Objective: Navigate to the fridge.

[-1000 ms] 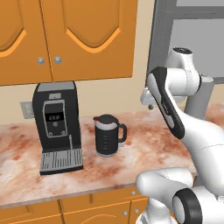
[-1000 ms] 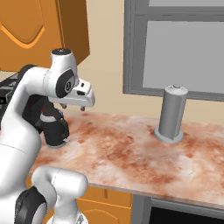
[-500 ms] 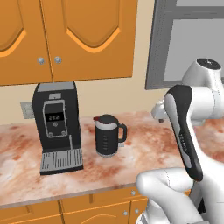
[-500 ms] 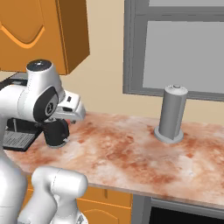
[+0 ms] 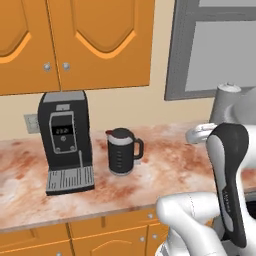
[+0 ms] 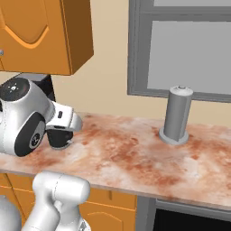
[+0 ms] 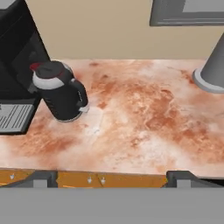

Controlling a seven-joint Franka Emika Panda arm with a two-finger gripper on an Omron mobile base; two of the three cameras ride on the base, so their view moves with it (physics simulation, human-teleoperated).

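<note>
Pincer open, empty, in front of counter; kettle ahead-left, grey canister ahead-right.

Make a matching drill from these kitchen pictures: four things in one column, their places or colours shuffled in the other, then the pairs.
Things:
1. coffee machine
2. kettle
3. grey canister
4. upper cabinets

Descriptions:
A. orange, with small round knobs
B. stands on the counter below the window
C. black, with a small lit display and a drip tray
D. dark jug with a side handle, right of the coffee machine

Pairs: 1-C, 2-D, 3-B, 4-A
</note>
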